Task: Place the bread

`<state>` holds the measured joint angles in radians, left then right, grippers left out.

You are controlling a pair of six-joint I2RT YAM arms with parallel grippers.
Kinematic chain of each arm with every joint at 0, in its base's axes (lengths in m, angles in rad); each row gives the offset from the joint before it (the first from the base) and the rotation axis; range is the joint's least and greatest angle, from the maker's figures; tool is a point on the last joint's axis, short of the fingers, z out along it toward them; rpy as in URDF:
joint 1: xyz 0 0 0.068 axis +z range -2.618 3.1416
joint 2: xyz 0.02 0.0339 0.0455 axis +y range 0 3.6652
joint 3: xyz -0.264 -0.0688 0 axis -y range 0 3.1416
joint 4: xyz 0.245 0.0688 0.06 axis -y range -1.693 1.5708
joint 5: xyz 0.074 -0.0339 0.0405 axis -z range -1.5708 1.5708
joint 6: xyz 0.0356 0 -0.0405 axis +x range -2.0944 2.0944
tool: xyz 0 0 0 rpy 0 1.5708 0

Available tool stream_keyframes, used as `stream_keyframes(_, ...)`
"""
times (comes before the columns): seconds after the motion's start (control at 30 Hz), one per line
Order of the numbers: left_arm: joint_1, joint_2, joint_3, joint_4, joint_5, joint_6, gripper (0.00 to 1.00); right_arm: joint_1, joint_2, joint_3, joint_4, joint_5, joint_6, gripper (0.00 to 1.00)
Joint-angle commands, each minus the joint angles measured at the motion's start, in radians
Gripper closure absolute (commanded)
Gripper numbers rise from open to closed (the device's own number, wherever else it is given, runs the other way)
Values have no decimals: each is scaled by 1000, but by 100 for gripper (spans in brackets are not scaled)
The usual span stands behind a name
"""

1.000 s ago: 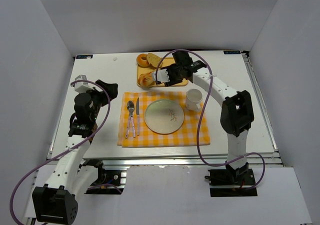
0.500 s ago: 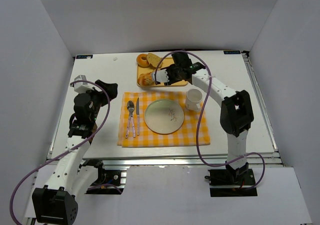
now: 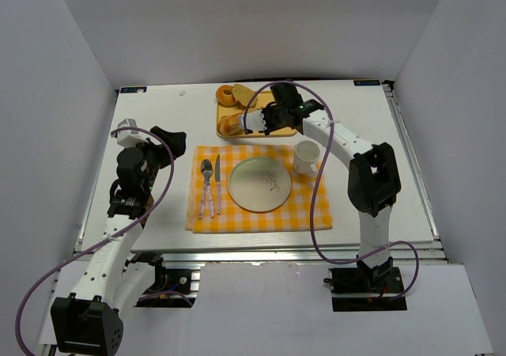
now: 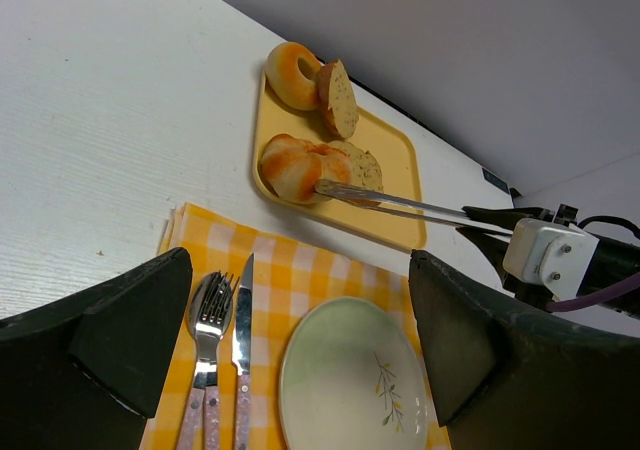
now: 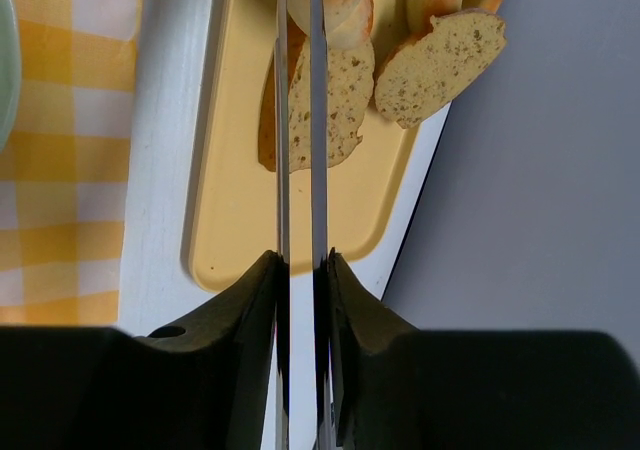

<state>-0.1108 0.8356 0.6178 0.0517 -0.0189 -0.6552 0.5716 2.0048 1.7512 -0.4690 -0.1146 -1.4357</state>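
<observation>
At the far side of the surface [image 4: 100,120], a yellow tray [image 4: 395,160] carries the bread [image 4: 290,167], which sits in the tray's near left corner. A flat seeded slice [image 4: 360,168] lies against it. A ring-shaped bread [image 4: 293,74] and another seeded slice [image 4: 338,85] rest at the tray's far end.

The right hand [image 4: 462,222] reaches low over the tray. The two long thin arms of the metal tongs it holds are close together with only a narrow gap, and their tips meet the bun's side. Whether they pinch it cannot be told.

Nearer the arms lies a yellow checked cloth [image 3: 308,210]. It carries a pale green plate [image 4: 340,370], with a fork [image 4: 205,370] and knife [image 4: 243,360] to the plate's left. A white mug [image 3: 307,157] stands at the cloth's far right corner.

The left hand [image 3: 166,138] hangs above the bare surface left of the cloth, its fingers spread wide and gripping nothing.
</observation>
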Motion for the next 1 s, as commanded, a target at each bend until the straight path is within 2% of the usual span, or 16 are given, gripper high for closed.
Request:
stream_keyframes(0.0,-3,-29,25,-24,-10,0,2,1,-15,4,29,-19,21,86)
stream_keyframes(0.4,-3,-49,20,-29,-13,-4,2,-24,-149,-62,20,-71,109,93)
stream_keyframes(0.63,-4,-33,20,-7,-6,-7,2,-27,-296,-228,1,-125,165,94)
stream_keyframes(0.97,-3,-13,20,17,13,-15,2,-27,-629,-533,-45,-206,221,94)
